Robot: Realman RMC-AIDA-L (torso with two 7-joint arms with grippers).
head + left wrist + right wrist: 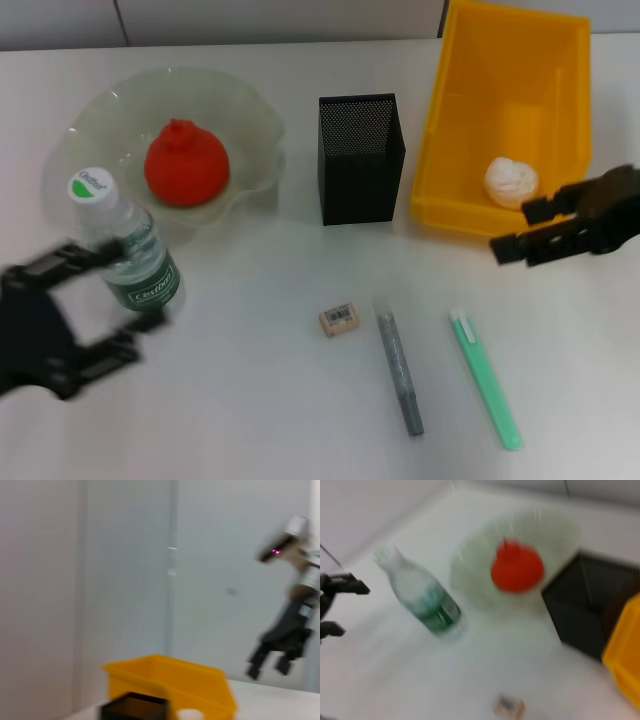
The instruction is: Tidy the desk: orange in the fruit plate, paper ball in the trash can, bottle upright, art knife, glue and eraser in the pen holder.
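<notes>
The clear plastic water bottle with a dark green label (135, 255) stands upright on the white desk (250, 400), at 7 o'clock from the pale green ruffled glass plate (250, 125) holding the red-orange fruit (186, 165). The left hand (105, 300) is beside it with fingers spread wide, gripping nothing. The right hand (510, 232) hovers open and empty by the yellow plastic bin (470, 130)

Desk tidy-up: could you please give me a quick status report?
Left gripper open beside upright bottle. Right gripper open, empty, by trash can. Eraser, glue, art knife on table, nothing blocking.
</notes>
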